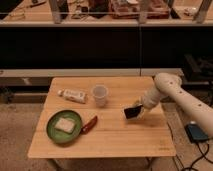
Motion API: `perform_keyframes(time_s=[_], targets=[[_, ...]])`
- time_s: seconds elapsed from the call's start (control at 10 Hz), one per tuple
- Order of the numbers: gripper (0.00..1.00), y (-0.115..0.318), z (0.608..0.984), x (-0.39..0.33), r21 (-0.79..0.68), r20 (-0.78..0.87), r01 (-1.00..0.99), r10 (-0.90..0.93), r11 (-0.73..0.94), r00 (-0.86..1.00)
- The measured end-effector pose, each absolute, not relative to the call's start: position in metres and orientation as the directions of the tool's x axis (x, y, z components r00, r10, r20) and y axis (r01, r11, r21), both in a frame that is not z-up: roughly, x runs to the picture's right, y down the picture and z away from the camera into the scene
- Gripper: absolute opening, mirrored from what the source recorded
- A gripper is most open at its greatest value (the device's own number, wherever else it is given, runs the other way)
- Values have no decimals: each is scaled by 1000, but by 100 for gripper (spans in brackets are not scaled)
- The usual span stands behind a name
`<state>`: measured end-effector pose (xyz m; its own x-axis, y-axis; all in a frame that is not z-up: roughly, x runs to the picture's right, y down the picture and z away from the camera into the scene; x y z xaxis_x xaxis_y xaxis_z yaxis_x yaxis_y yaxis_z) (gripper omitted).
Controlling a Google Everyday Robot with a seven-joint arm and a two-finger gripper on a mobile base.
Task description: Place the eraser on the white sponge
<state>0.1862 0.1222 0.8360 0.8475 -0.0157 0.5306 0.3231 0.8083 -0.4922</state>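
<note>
Premises: an indoor robotics lab or workshop test area, not a home. Evidence: a white robot arm (175,97) reaches in from the right, its gripper (136,111) over the right part of a plain light wooden bench (115,142), with the eraser (131,113) at its tip. Beyond the bench, a long worktop (100,22) spans the far side, cluttered on top and dark beneath. The floor (20,135) is speckled. A small box with a cable (196,133) lies on it, near right.
</note>
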Motion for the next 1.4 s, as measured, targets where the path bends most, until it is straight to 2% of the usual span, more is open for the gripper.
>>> perform_keyframes(time_s=[0.2, 0.6, 0.9, 1.4], targets=[[0, 119, 835, 145, -476, 579, 364, -26, 801, 815], [0, 120, 836, 48, -457, 665, 464, -55, 759, 745], [0, 120, 822, -28, -423, 710, 549, -113, 721, 695], [0, 109, 805, -104, -395, 755, 599, -124, 696, 643]])
